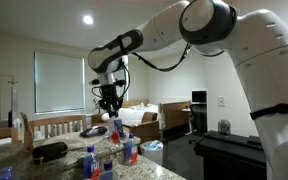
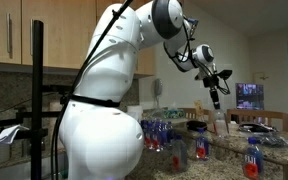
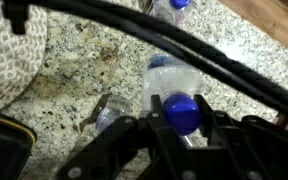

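I have the gripper [image 3: 180, 120] clamped shut on the blue cap [image 3: 181, 108] of a water bottle [image 3: 169, 75], dead centre in the wrist view. With only the cap pinched, I judge it could swing, slip onto the granite counter [image 3: 84, 65], or clip the second bottle [image 3: 170, 8] at twelve o'clock.

Chunky glossy white arm [image 1: 216, 28] with dark grey rings at the joints. There's a black cable [image 1: 159, 68] slung off it toward 9 o'clock, and an all-black, boxy pincer [image 1: 110, 102].
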You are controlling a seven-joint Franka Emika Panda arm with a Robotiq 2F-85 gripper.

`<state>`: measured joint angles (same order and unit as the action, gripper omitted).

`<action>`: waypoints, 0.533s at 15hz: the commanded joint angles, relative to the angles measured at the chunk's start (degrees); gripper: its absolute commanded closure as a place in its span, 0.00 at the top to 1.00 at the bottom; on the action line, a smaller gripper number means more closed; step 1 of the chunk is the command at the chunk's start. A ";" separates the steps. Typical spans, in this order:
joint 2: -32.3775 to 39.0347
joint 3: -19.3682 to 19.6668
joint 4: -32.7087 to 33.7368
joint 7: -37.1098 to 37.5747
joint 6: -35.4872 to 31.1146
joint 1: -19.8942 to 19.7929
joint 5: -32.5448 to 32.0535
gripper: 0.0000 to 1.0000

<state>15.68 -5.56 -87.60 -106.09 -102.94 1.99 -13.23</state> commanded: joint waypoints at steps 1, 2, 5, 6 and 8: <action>-2.37 0.82 1.94 -14.06 6.37 -1.95 -1.63 0.14; -1.96 1.76 3.82 -17.38 8.50 -2.16 -4.13 0.14; -1.01 2.86 5.02 -15.51 8.25 -1.54 -5.87 0.35; -1.00 3.27 5.66 -16.56 8.52 -1.87 -6.31 0.35; -0.92 3.49 5.87 -17.08 8.55 -1.98 -6.47 0.35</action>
<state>14.68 -2.19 -81.99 -123.13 -94.61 -0.12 -19.74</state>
